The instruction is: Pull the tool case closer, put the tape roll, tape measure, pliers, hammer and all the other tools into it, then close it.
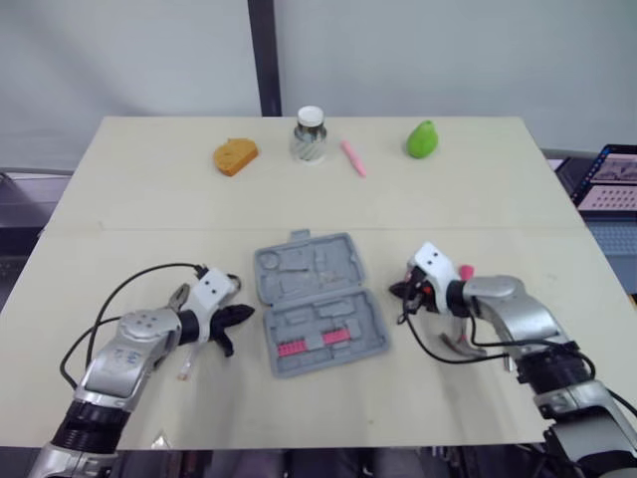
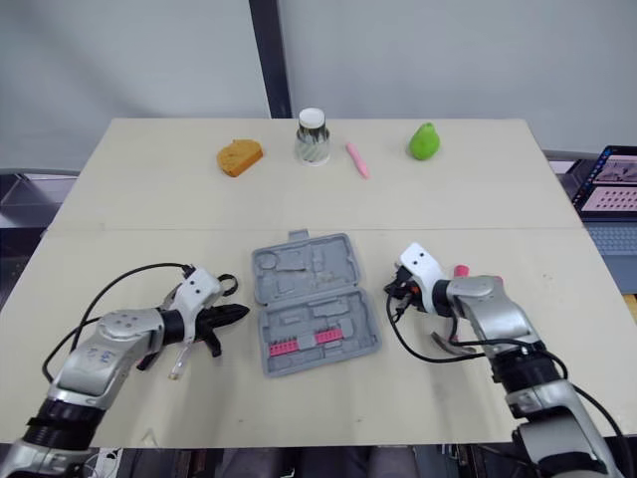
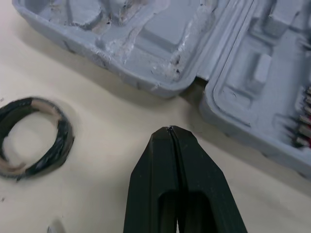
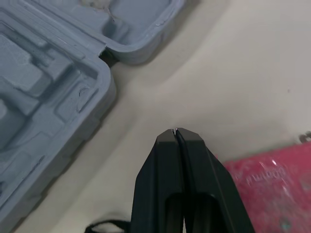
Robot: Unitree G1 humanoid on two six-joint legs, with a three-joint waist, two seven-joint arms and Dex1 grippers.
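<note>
Left gripper [image 3: 171, 130] pinched closed and empty, just beside one open grey plastic tool case [image 1: 317, 304] mid-table. Right gripper [image 4: 176, 131] closed and empty on the case's other side. Left wrist view shows one black tape roll [image 3: 34, 136]; right wrist view shows one red flat item [image 4: 272, 187].

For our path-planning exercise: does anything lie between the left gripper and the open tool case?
Nothing visible does. Bare table separates the left gripper, its fingers shut, from the tool case; the tape roll lies off to one side, clear of that line.
</note>
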